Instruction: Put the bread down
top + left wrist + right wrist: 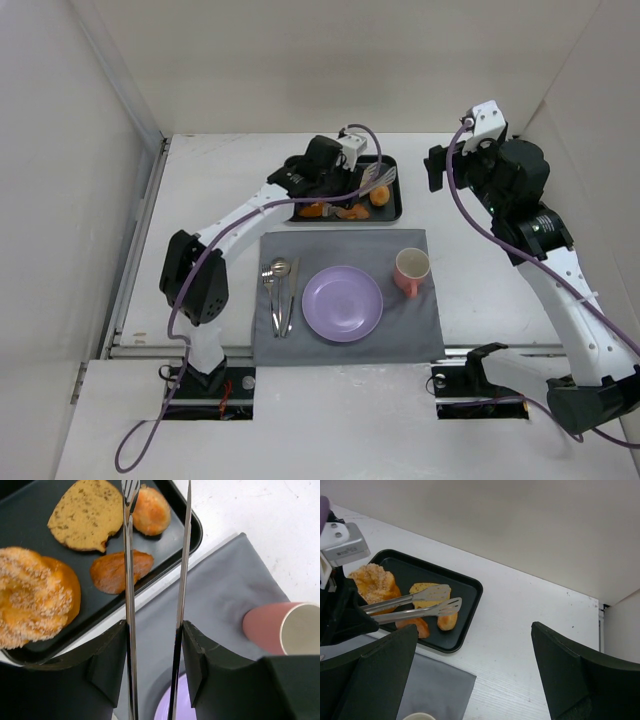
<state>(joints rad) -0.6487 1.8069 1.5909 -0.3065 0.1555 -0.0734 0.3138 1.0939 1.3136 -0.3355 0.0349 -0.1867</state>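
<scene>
In the top view, a pair of metal tongs [372,178] is being held by the left gripper [340,175] over the black tray [396,208] at the far side of the surface. The bun [380,195] is lying on the right end of this tray and is not yet being lifted. A purple plate [342,303] is being presented on the grey cloth [420,335], between the cutlery [280,292] and the pink cup [411,272]. It is probably meant as the place for the bun. The right gripper [436,168] is being kept raised to the right of the tray, apparently so that the way is left free.

In the left wrist view, the tongs are being clamped between the partly closed gripper fingers [107,665], but the two blades are being left apart. The bun is being framed between them near the tips, beside the bread slice [87,512]. The flat orange piece [120,570] and the sugared pastry [30,600] are being left aside. Whether a blade is touching the bun cannot be told.

In the right wrist view, the right gripper is being held wide open, with nothing in it. The tong tips are being shown above the slice and the bun, so a squeeze is judged to be needed next.
</scene>
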